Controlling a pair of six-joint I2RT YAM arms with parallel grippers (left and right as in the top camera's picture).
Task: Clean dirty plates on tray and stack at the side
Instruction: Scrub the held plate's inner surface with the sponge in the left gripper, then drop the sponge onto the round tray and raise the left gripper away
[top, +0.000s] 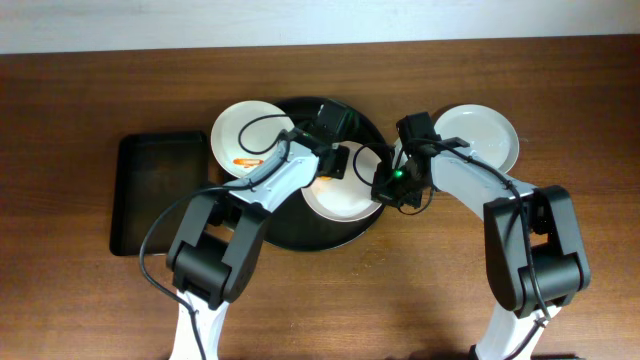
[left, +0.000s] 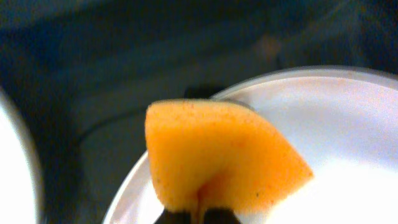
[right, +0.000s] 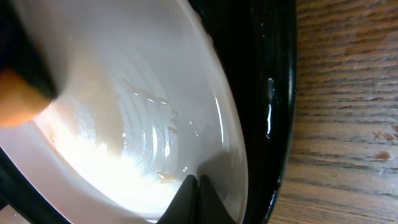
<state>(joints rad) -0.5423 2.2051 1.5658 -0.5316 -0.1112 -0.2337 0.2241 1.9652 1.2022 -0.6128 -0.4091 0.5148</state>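
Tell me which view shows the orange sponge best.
The left wrist view: the sponge fills mid-frame, pinched in the left gripper over a white plate. The right wrist view catches only a blurred orange corner at its left edge. Overhead, the left arm hides it.

Overhead cam straight down, both wrist cams close-up, prob. same plate (top: 350, 200)

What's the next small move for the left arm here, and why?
Probably let go of the sponge beside the plate on the tray. The left gripper is shut on the sponge right over that plate, and the right gripper pins its rim, so letting go would free the left hand.
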